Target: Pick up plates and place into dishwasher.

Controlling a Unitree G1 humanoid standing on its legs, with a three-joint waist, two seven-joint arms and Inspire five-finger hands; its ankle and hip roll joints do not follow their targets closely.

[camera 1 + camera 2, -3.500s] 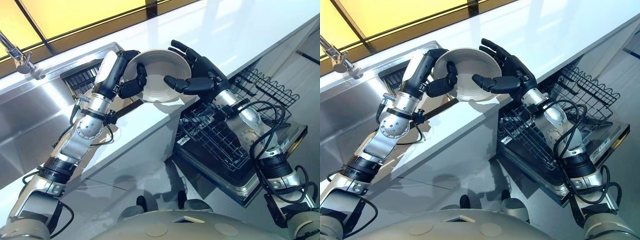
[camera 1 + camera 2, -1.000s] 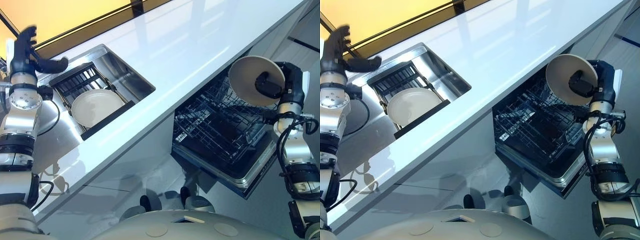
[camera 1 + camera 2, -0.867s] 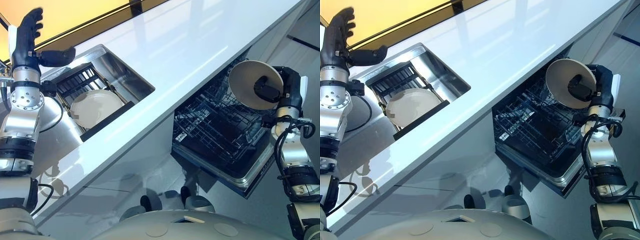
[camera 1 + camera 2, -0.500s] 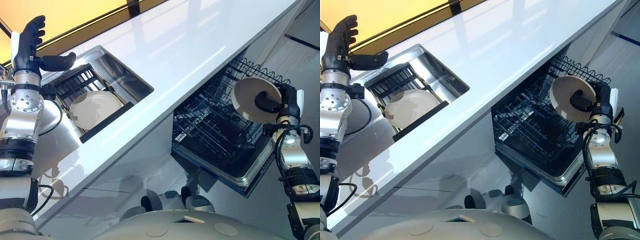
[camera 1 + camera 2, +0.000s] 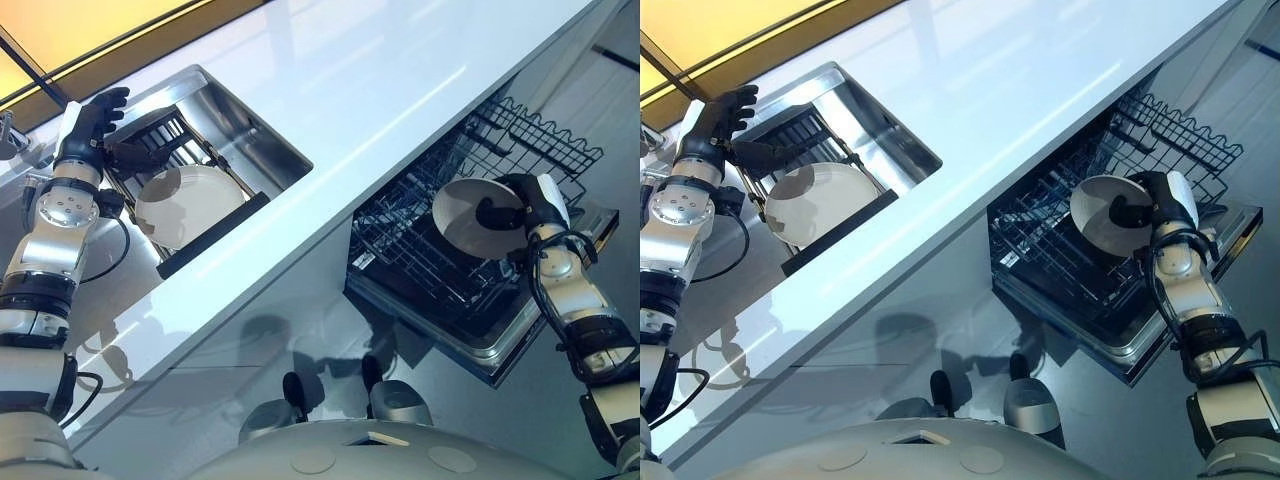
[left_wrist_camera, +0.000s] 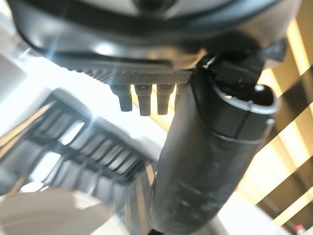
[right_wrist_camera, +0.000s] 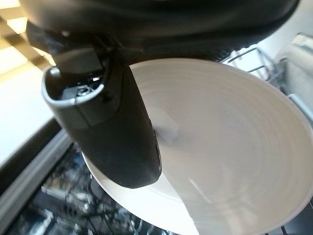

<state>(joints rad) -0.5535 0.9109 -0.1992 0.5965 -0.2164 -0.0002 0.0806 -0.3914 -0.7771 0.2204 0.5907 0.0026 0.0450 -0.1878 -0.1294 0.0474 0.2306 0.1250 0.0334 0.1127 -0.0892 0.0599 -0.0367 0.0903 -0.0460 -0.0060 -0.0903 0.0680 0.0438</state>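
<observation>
While the right hand grips a plate over the dishwasher rack, left hand hovers open; loading step, so next seat plate upright.

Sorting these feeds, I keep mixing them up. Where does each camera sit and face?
Left eye view: on the head, looking down at counter, sink and dishwasher rack; both arms show.
Right eye view: beside it, same scene.
Left wrist view: left wrist, past the open left robot hand to the sink plate.
Right wrist view: right wrist, past the right robot hand pinching the held plate above the dishwasher rack.
Shared: eye views also show both plates.
</observation>
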